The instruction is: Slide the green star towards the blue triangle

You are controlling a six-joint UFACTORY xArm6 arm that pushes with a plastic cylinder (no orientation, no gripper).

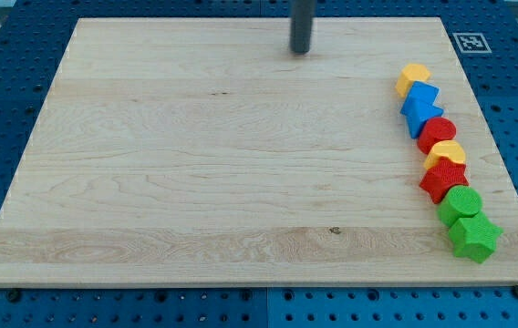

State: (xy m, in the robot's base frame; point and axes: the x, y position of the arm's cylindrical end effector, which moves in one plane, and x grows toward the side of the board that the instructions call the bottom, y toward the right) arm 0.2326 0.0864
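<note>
The green star [474,237] lies at the bottom end of a curved line of blocks near the view's right edge of the wooden board [195,164]. The blue triangle [427,117] sits near the top of that line, just below a blue cube-like block [420,97]. My tip [301,51] is at the view's top centre, far left of and above the line of blocks, touching none of them.
Between the two, from the top: a red round block [438,132], a yellow block [446,153], a red block [444,179], a green round block [461,204]. A yellow block [413,76] tops the line. A marker tag [468,41] is off the board's top right corner.
</note>
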